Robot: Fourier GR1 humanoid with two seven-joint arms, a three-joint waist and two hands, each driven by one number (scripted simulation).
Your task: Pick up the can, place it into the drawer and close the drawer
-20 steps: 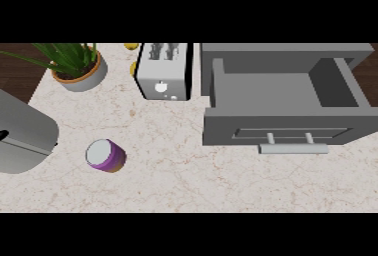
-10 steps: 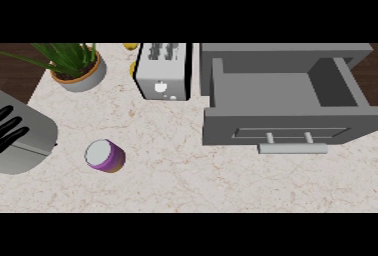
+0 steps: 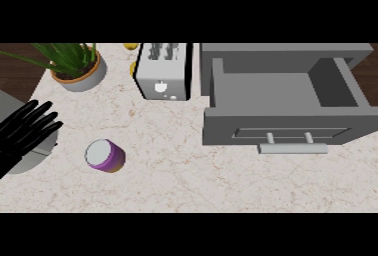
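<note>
Purple can (image 3: 105,156) untouched on the table (image 3: 184,175); grey drawer (image 3: 284,127) open.
You see the can just right of the left hand (image 3: 26,132), not touching it; that hand's fingers are straight, spread wide, holding nothing. The drawer stands well to the right.

Left robot hand (image 3: 26,132) cut by left edge, covering grey object (image 3: 38,152); yellow item (image 3: 131,46) half hidden behind toaster (image 3: 162,70)

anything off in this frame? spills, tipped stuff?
Nothing clearly off. The can shows its white end toward the upper left, so it may be tipped; I cannot tell. The drawer stands open. No spill on the counter. The left hand is open at the left edge.
</note>
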